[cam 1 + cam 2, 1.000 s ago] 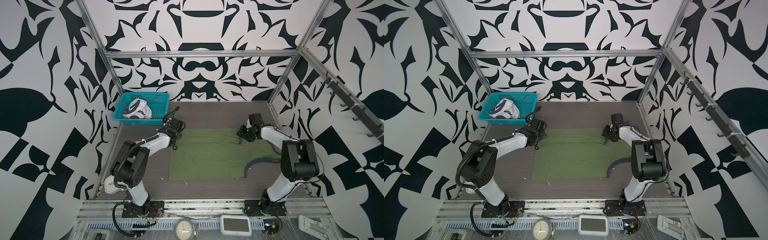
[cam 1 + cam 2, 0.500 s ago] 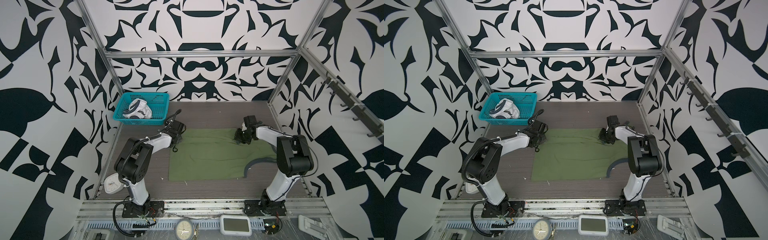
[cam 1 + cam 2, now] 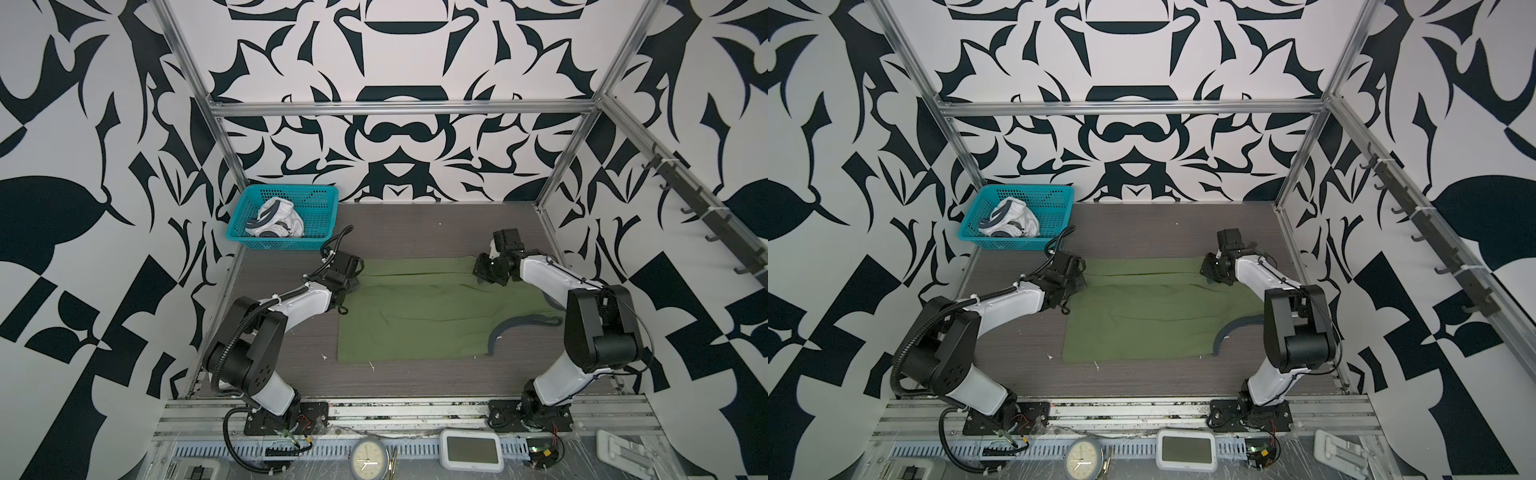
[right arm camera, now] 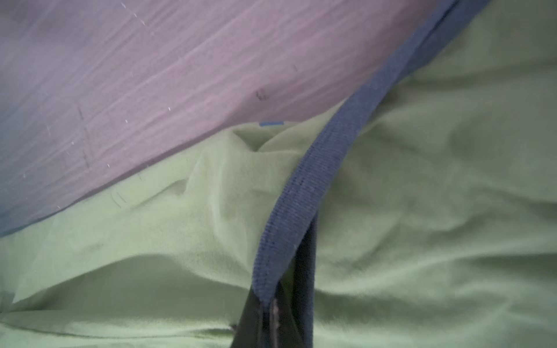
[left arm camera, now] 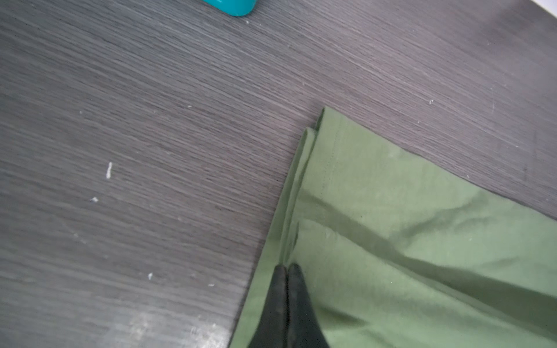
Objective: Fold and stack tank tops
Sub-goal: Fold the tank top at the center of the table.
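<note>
The olive green tank top (image 3: 424,316) (image 3: 1142,320) lies spread flat on the dark table in both top views, its dark grey-blue trim (image 3: 519,326) curling at the near right. My left gripper (image 3: 352,277) (image 5: 287,268) is shut on the shirt's far-left hem corner (image 5: 301,180). At the far-right corner, my right gripper (image 3: 482,272) (image 4: 268,304) is shut on the blue ribbed trim (image 4: 304,180), which runs down between its fingers. The white tank top (image 3: 276,220) (image 3: 1013,220) sits crumpled in the teal basket (image 3: 324,216).
The basket stands at the table's far left corner, just behind my left wrist, and its corner (image 5: 235,7) shows in the left wrist view. A clock (image 3: 368,459) and a white device (image 3: 471,451) lie on the front rail. Hooks (image 3: 706,216) line the right wall.
Both grippers went from open to shut on the far corners of the green tank top. The right gripper edged slightly inward along the far edge.
</note>
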Robot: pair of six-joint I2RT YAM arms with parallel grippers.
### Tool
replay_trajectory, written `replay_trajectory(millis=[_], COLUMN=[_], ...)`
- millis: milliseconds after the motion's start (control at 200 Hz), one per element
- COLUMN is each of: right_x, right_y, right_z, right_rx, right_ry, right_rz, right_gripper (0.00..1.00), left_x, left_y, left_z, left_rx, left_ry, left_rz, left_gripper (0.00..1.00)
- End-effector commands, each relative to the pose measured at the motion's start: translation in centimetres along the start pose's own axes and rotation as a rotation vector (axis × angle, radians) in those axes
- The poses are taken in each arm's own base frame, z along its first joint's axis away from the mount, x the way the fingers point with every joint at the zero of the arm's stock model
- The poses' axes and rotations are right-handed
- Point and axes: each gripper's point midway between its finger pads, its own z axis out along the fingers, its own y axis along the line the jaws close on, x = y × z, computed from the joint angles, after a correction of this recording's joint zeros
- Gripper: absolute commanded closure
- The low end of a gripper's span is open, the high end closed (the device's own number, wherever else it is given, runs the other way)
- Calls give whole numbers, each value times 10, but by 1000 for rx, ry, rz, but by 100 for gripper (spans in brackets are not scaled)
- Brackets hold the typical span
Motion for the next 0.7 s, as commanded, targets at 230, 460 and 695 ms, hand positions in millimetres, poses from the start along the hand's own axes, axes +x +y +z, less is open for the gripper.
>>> replay_trajectory(millis=[230,460,695], right_x=[7,-39,-99], right_y=[-11,-21,-69], right_z=[-5,-45,-34], right_rx=[48,187,258], right_ry=[0,-132,-131], right_rz=[-7,-3,194], right_gripper=[72,53,52], left_x=[28,-21,-27], left_y=[25,10,-49], left_z=[4,-31,-15], left_rx=[-44,-38,111], left_ry=[49,-67,16], left_rz=[-76,-46,9], left_gripper=[67,46,41])
